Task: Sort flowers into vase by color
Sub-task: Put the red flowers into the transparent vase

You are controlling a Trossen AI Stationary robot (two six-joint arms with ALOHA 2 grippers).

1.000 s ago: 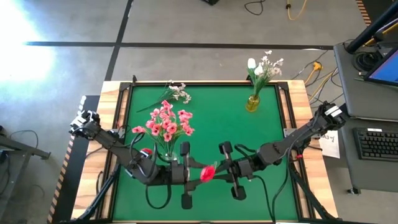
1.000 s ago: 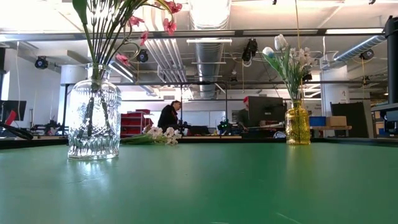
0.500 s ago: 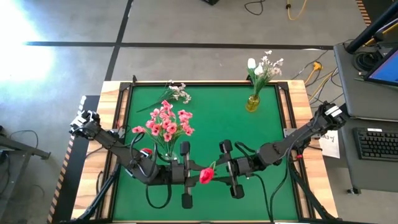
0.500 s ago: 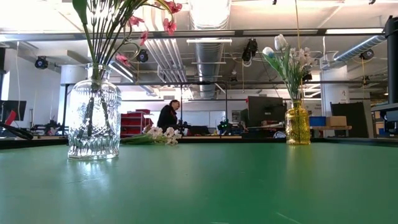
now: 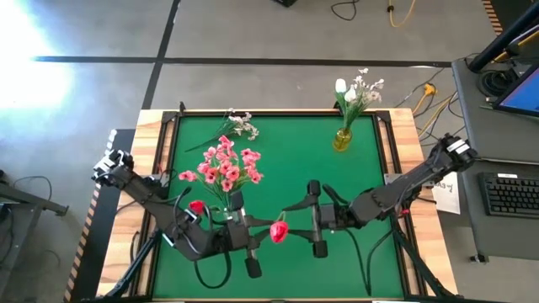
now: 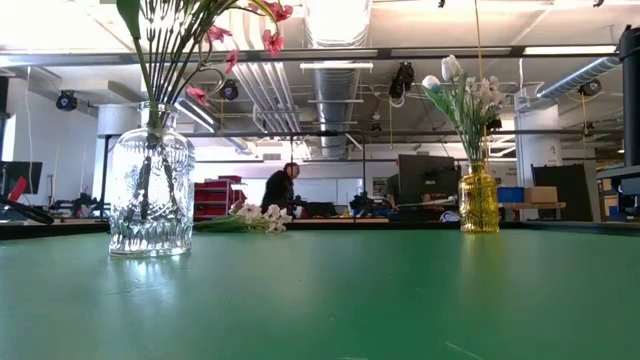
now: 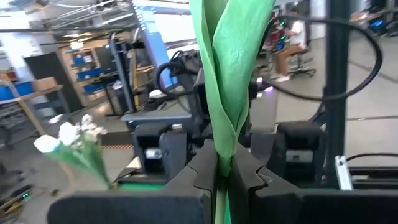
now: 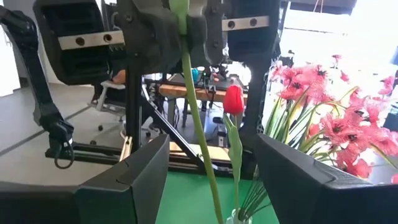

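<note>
Green table (image 5: 286, 168) filled frame centre, concrete floor around. Clear vase (image 5: 226, 204) centre-left already held pink flowers (image 5: 223, 166); yellow vase (image 5: 342, 139) upper right held white flowers (image 5: 354, 91). White spray (image 5: 240, 124) lay unsorted upper left. Left gripper (image 5: 242, 232) pinched red tulip (image 5: 279, 230) by stem, lower centre. Right gripper (image 5: 314, 220) stood spread, tulip released. Judged over halfway.

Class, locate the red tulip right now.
High view: the red tulip hangs above the table's middle, held by the left gripper, between both grippers, just right of the pink flowers' vase.
</note>
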